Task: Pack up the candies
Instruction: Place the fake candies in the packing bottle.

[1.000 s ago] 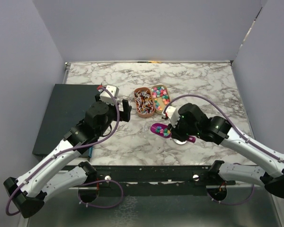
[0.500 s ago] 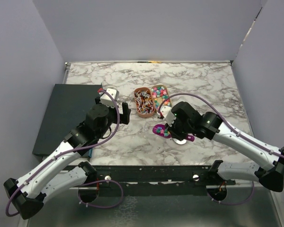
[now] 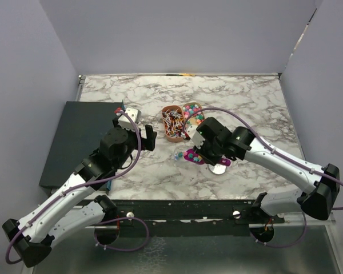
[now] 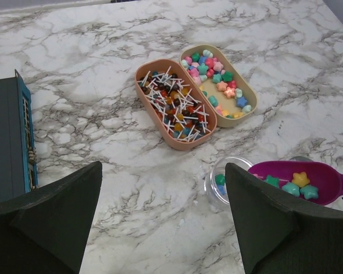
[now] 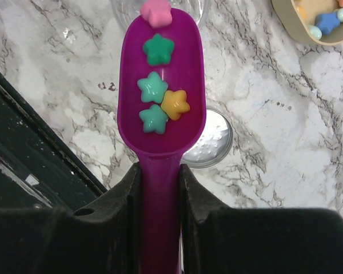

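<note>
Top view: the right gripper (image 3: 202, 149) is clamping the handle of the purple scoop (image 3: 192, 155). The scoop's bowl is pointing toward the table's left side, at a small clear jar (image 3: 179, 155) sitting just past its tip. The jar is tiny and glassy here, so whether tip and mouth are overlapping probably cannot be settled from above. The lid (image 3: 218, 169) is lying on the marble just beside the scoop handle. The left gripper (image 3: 149, 137) is hovering with jaws apart, holding nothing, near the jar on the side away from the scoop. Left wrist view: most of the candies (image 4: 217, 77) are sitting in the beige tray (image 4: 240, 73), which is touching a lollipop tray (image 4: 172, 141). The jar is showing low right with a couple of candies inside it. The loaded scoop is entering from the right edge with its tip at the jar's rim. Right wrist view: the scoop's long axis is running straight ahead from the closed fingers (image 5: 97, 240). Four star candies are lying in the bowl and a pink one is sitting at the tip, over the jar mouth. Judgement: the jar is lying dead ahead on the scoop axis and the right arm is placed to pour, so the coming move is calling for a tip-down tilt, not a sideways shift.
</note>
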Tool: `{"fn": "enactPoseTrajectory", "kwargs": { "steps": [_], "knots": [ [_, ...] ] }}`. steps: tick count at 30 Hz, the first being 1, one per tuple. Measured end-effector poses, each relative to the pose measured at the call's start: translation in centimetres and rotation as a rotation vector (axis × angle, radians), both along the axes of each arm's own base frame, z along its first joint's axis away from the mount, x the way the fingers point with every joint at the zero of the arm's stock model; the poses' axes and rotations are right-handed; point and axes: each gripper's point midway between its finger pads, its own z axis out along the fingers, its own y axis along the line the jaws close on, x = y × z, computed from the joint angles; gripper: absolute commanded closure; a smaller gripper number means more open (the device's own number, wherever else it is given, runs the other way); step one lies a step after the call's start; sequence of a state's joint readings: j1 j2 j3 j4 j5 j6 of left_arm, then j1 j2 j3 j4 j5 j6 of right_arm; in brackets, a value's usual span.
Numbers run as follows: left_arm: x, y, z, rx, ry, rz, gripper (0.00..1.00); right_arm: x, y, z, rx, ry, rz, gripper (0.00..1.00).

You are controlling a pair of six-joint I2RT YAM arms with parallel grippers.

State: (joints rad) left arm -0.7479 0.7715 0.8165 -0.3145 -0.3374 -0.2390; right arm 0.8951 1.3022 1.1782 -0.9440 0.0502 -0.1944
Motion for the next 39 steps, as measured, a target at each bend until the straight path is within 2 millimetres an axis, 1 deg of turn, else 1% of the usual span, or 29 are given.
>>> {"fn": "enactPoseTrajectory", "kwargs": {
  "steps": [7, 14, 24, 31, 39],
  "knots": [
    [-0.2, 0.1, 0.2, -0.009, -0.009, -0.004, 0.11, 0.1, -0.3, -0.7, -0.067, 0.035, -0.001, 0.99],
    [-0.3, 0.2, 0.3, -0.005, -0.013, -0.009, 0.11, 0.6, 0.0, -0.4, -0.101, 0.046, -0.006, 0.99],
    [-0.4, 0.2, 0.3, 0.0, -0.018, -0.014, 0.11, 1.0, 0.0, 0.9, -0.109, 0.034, -0.011, 0.99],
    [-0.3, 0.1, 0.2, 0.004, -0.015, -0.018, 0.11, 0.7, -0.3, 1.1, -0.121, 0.044, -0.011, 0.99],
    [-0.3, -0.1, -0.1, 0.011, -0.007, -0.022, 0.11, 1.2, -0.2, 2.1, -0.115, 0.02, -0.025, 0.99]
  ]
}}
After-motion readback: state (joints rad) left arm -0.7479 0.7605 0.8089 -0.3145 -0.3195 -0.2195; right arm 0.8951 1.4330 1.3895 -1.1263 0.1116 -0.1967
